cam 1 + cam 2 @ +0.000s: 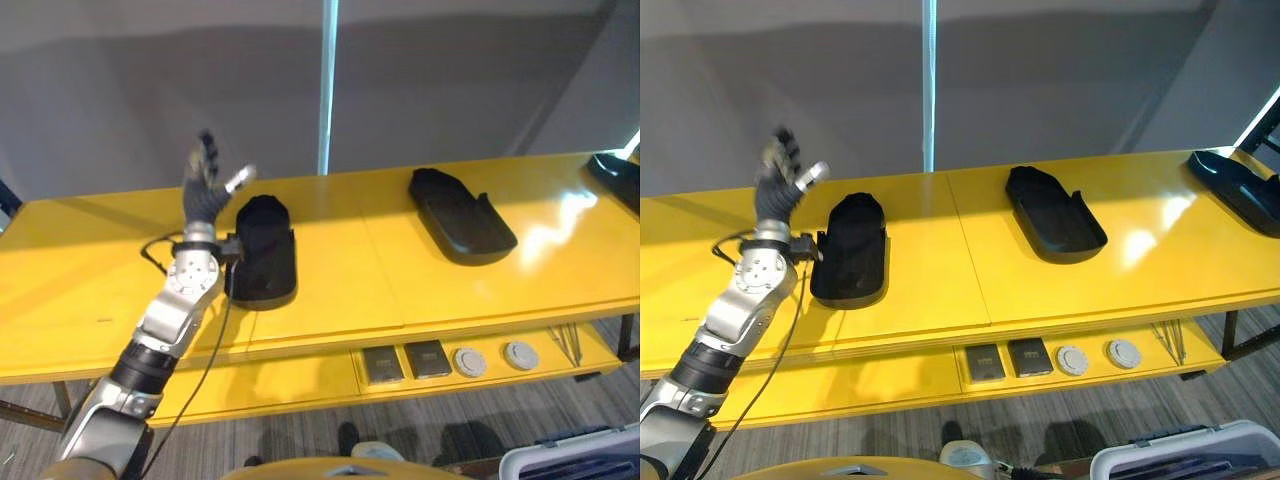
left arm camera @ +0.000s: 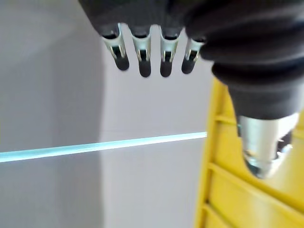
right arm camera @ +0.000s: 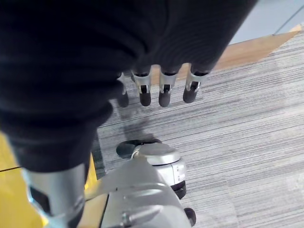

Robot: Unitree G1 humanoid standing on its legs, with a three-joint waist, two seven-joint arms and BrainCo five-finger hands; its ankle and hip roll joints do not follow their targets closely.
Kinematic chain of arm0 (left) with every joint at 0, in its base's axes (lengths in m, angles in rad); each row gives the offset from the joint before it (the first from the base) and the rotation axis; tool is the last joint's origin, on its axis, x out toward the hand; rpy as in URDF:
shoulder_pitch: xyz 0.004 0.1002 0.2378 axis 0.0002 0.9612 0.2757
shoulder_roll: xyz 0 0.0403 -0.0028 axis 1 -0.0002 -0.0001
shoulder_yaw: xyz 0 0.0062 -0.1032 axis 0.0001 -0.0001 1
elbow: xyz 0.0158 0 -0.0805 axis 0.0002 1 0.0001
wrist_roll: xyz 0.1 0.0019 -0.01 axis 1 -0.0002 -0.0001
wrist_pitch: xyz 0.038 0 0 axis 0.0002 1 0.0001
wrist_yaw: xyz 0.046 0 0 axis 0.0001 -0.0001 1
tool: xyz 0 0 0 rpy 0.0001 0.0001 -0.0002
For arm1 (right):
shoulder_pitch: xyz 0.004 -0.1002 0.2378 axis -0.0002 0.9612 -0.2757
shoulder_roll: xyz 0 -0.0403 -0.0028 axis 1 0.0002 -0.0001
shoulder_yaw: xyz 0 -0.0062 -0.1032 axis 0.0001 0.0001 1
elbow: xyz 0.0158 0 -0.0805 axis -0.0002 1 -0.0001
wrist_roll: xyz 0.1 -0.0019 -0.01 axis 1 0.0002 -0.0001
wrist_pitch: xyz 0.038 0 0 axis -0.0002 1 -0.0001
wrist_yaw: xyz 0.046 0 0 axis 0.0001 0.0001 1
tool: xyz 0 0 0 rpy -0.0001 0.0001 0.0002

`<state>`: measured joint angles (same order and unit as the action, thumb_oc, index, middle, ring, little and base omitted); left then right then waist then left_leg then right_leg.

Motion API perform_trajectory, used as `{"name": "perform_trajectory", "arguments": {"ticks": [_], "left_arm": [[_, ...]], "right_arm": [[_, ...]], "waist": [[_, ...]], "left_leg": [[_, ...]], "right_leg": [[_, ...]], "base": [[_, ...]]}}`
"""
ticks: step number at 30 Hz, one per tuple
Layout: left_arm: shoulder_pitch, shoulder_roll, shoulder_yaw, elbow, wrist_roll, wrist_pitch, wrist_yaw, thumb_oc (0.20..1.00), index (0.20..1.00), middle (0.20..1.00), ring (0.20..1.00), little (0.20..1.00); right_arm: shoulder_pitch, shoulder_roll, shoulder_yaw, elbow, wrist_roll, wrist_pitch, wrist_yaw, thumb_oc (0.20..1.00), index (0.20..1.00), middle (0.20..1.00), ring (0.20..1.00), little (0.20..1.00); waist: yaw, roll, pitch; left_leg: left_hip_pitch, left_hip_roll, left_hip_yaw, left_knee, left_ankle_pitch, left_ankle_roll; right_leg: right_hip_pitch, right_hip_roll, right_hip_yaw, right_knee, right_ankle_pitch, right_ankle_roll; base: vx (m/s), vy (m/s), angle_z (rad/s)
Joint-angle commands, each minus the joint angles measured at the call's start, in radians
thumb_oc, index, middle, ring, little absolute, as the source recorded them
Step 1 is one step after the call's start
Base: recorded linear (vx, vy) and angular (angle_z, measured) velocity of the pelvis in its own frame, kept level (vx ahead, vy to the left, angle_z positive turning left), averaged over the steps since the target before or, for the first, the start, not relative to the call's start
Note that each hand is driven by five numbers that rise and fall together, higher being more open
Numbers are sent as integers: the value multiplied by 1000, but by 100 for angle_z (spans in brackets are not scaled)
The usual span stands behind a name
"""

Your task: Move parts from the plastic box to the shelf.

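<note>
My left hand (image 1: 205,188) is raised above the yellow shelf (image 1: 380,285) with its fingers (image 2: 142,54) straight and nothing in it. Just to its right a black moulded part (image 1: 263,250) lies on the shelf top, apart from the hand. A second black part (image 1: 460,215) lies further right, and a third (image 1: 618,178) sits at the shelf's far right end. The pale plastic box (image 1: 1188,458) stands on the floor at the lower right. My right hand (image 3: 164,90) hangs over the carpet with relaxed fingers, holding nothing.
On the lower shelf board lie two dark square pieces (image 1: 383,365), two grey round discs (image 1: 469,361) and some thin metal rods (image 1: 568,345). A grey wall with a light blue strip (image 1: 327,90) stands behind the shelf.
</note>
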<state>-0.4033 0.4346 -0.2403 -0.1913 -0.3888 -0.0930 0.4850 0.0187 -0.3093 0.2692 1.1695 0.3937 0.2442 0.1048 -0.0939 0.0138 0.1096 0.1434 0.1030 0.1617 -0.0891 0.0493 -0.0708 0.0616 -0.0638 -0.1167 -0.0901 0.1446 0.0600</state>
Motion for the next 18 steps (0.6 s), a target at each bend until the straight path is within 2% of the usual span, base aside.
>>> {"name": "perform_trajectory", "arguments": {"ticks": [1, 2, 3, 4, 5, 6, 7, 9, 11, 12, 13, 16, 17, 18], "left_arm": [[-14, 37, 53, -12, 27, -87, -68, 1000, 1000, 1000, 1000, 1000], [3, 39, 56, -19, 37, -97, -84, 1000, 1000, 1000, 1000, 1000], [71, 45, 53, -49, 60, -112, -148, 416, 416, 416, 416, 416], [82, 44, 52, -52, 45, -106, -174, 200, 200, 200, 200, 200], [99, 45, 48, -54, 29, -108, -196, 200, 200, 200, 200, 200], [153, 38, 28, -55, -30, -84, -279, 200, 200, 200, 200, 200], [170, 38, 15, -49, -39, -96, -303, 200, 200, 200, 200, 200], [228, 37, -43, -30, -102, -105, -457, 200, 200, 200, 200, 200], [283, 41, -130, -23, -121, -180, -600, 200, 200, 200, 200, 200], [301, 41, -150, -26, -141, -188, -661, 200, 200, 200, 200, 200], [328, 48, -205, -30, -96, -234, -717, 200, 200, 200, 200, 200], [325, 79, -264, -13, -143, -245, -801, 200, 200, 200, 200, 200], [320, 95, -281, -18, -161, -213, -882, 200, 200, 200, 200, 200], [317, 109, -296, -20, -165, -196, -911, 200, 200, 200, 200, 200]], "right_arm": [[-61, 30, 11, 83, -16, 7, 21, 1000, 1000, 1000, 1000, 1000], [-60, 31, 12, 81, -26, 11, 24, 1000, 1000, 1000, 1000, 1000], [-58, 29, 10, 83, -38, 9, 31, 1000, 1000, 1000, 1000, 1000], [-57, 28, 10, 83, -40, 7, 32, 1000, 1000, 1000, 1000, 1000], [-58, 27, 9, 83, -40, 6, 33, 1000, 1000, 1000, 1000, 1000], [-64, 24, 7, 82, -45, 0, 39, 1000, 1000, 1000, 1000, 1000], [-67, 24, 8, 83, -44, -2, 38, 1000, 1000, 1000, 1000, 1000], [-82, 19, 19, 81, -49, -6, 44, 1000, 1000, 1000, 1000, 1000], [-114, 8, 29, 86, -38, -3, 43, 1000, 1000, 1000, 1000, 1000], [-127, 2, 30, 88, -40, -1, 45, 1000, 1000, 1000, 1000, 1000], [-149, -9, 30, 99, -40, 0, 44, 1000, 1000, 1000, 1000, 1000], [-168, -16, 36, 119, -63, -6, 52, 1000, 1000, 1000, 1000, 1000], [-171, -22, 39, 125, -57, -6, 53, 1000, 1000, 1000, 1000, 1000], [-175, -27, 39, 128, -51, -3, 51, 1000, 1000, 1000, 1000, 1000]], "waist": [[44, 1, 39], [48, 1, 39], [65, 1, 45], [69, 1, 46], [72, 1, 48], [85, 3, 54], [88, 4, 56], [102, 8, 66], [122, 15, 82], [128, 19, 87], [136, 29, 92], [137, 43, 94], [135, 49, 94], [133, 53, 95]], "left_leg": [[0, 15, 14, 2, -113, -3], [-1, 15, 11, 2, -114, -2], [-5, 12, -1, 2, -116, -1], [-6, 11, -4, 2, -116, 0], [-7, 10, -6, 2, -117, 0], [-10, 8, -15, 2, -119, 1], [-12, 6, -17, 2, -119, 2], [-17, 1, -24, 2, -120, 4], [-28, -5, -34, 2, -119, 6], [-32, -6, -37, 2, -117, 6], [-35, -8, -40, 2, -118, 8], [-35, -15, -36, 2, -118, 11], [-36, -16, -33, 2, -116, 12], [-38, -17, -31, 2, -114, 11]], "right_leg": [[113, -29, -16, 3, -213, 25], [113, -29, -19, 3, -214, 24], [115, -29, -26, 3, -215, 21], [115, -29, -28, 3, -215, 20], [115, -29, -30, 3, -215, 19], [115, -29, -37, 3, -215, 18], [115, -30, -39, 3, -215, 18], [113, -31, -48, 3, -213, 17], [107, -34, -63, 3, -210, 14], [105, -34, -67, 3, -209, 13], [105, -38, -76, 3, -211, 12], [107, -46, -87, 3, -210, 16], [106, -49, -90, 3, -208, 19], [105, -51, -90, 3, -205, 21]], "base": [[-6, 10, 16], [-25, 29, 14], [-27, 29, 11], [-32, 27, 8], [-37, 21, 12], [-41, 23, 15], [-58, 32, 20], [-76, 33, 21], [-114, 44, 21], [-101, 74, 21], [-68, 97, 17], [-23, 80, 10], [-18, 66, 14], [-17, 48, 13]]}}
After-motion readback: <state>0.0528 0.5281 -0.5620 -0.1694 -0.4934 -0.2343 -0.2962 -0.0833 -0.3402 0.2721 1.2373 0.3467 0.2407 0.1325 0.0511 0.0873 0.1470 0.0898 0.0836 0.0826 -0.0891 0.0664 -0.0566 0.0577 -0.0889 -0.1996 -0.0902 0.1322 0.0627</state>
